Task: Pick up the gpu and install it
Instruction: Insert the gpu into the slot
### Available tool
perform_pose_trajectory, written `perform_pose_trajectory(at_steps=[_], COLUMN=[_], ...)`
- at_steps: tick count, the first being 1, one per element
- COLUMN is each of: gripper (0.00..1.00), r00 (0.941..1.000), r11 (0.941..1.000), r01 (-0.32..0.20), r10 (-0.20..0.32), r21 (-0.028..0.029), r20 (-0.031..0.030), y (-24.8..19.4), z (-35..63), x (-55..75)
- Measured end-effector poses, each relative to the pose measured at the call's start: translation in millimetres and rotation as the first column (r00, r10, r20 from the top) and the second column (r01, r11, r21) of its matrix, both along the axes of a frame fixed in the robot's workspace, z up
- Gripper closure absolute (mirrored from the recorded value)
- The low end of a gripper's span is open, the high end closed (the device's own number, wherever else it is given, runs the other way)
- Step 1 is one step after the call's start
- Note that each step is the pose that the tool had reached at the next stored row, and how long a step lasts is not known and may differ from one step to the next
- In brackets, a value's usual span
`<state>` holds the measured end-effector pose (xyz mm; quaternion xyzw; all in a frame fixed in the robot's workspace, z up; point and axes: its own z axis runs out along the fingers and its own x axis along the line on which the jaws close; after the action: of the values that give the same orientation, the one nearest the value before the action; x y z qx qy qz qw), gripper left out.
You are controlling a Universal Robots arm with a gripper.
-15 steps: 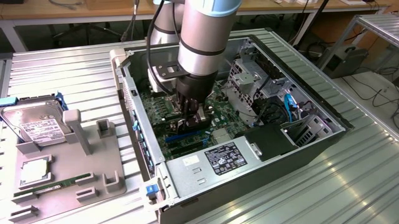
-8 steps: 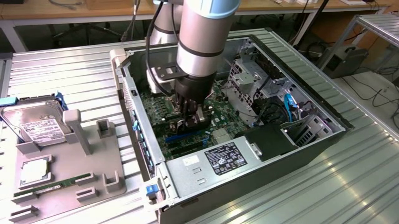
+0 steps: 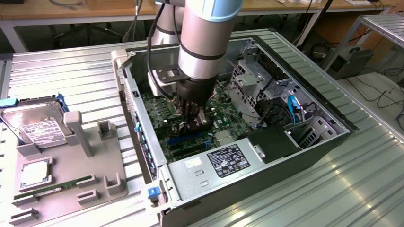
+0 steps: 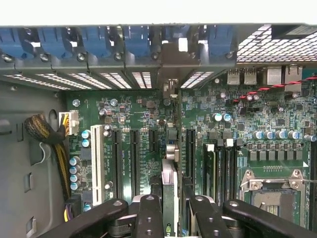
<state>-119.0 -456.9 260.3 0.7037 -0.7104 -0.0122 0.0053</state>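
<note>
A: Where's the claw (image 3: 191, 118)?
B: Down inside the open computer case (image 3: 328, 113), right over the motherboard (image 4: 148, 124).
A: And the gpu (image 4: 169, 188)?
B: Edge-on between the claw's fingers (image 4: 148, 218), standing upright and running along the expansion slots (image 4: 133, 158) toward the case's rear brackets (image 4: 124, 47).
A: Claw state?
B: Clamped on the gpu, fingers pressing both faces.
A: Anything outside the case?
B: A hard drive (image 3: 38, 125) and a memory stick (image 3: 54, 189) on the grey fixture tray (image 3: 82, 175), well apart from the case.
</note>
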Motion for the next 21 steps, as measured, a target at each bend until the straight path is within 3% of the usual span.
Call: perform_pose_trajectory(at_steps=[16, 17, 18, 21], gripper=[0.73, 0.73, 0.66, 0.66], r00=[1.0, 1.0, 1.0, 1.0], r11=[1.0, 1.0, 1.0, 1.0], r01=[0.0, 0.0, 0.0, 0.0], r10=[0.0, 0.0, 0.0, 0.0], r21=[0.0008, 0.0007, 0.0004, 0.0004], r20=[-0.007, -0.007, -0.0074, -0.0075], y=[0.1, 0.1, 0.0, 0.0], z=[-9.6, -9.6, -9.3, -1.4], x=[-0.8, -0.8, -0.8, -0.8])
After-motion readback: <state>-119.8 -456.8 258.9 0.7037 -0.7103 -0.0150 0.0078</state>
